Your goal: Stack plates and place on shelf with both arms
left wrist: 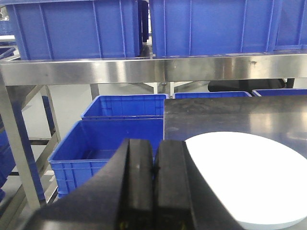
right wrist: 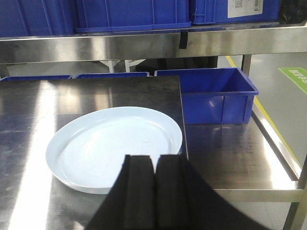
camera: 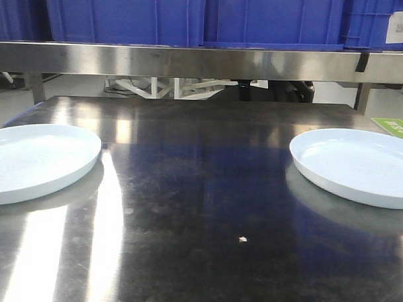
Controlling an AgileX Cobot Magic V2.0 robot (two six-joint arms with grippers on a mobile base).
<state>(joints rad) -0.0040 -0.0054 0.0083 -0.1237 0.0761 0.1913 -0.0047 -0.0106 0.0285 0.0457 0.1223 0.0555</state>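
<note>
The left plate (camera: 35, 162) and right plate (camera: 356, 166) lie flat at opposite ends of the desk (camera: 199, 210). Left fingers (left wrist: 139, 187) and right fingers (right wrist: 139, 191) are pressed closed, pad against pad. Blue crates (camera: 127, 16), contents hidden, line the shelf (camera: 191, 61) above the desk.

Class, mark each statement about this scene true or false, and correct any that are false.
1. The left plate and right plate lie apart on the table. True.
2. The left pincer grips a plate. False: it is shut on nothing.
3. The right pincer is shut. True.
4. The shelf is bare. False: blue bins stand on it.
</note>
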